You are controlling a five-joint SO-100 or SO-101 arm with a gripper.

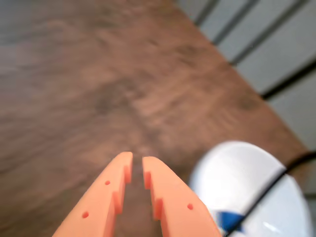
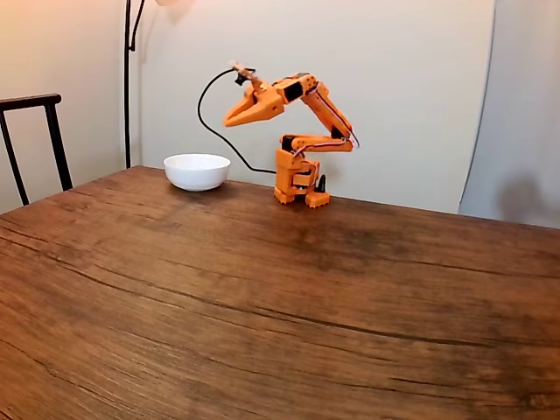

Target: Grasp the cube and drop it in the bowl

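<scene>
1. We see the tabletop [image 2: 289,297], broad dark wood, bare across its front; in the wrist view it blurs past under the camera.
2. The arm [image 2: 302,144] is folded high over its base at the far edge, with a black cable [image 2: 210,114] looping off behind it.
3. The bowl [image 2: 197,171] sits on the tabletop just left of the base in the fixed view; in the wrist view its white rim [image 1: 237,173] lies low and to the right of the fingers.
4. The hand [image 1: 138,165] hangs in the air near the bowl, to its right in the fixed view, nearly closed: a thin gap between the fingertips and nothing held in it.
5. The cube [image 1: 228,219] shows as a blue patch inside the bowl at the bottom edge of the wrist view, partly crossed by the cable. Blur hides its exact shape.
6. We judge the drop made, so the step in hand is pulling clear. To do it well, we should keep the hand high, swing away from the rim, and mind the cable hanging clear of the bowl so it neither drags nor tips it.
</scene>
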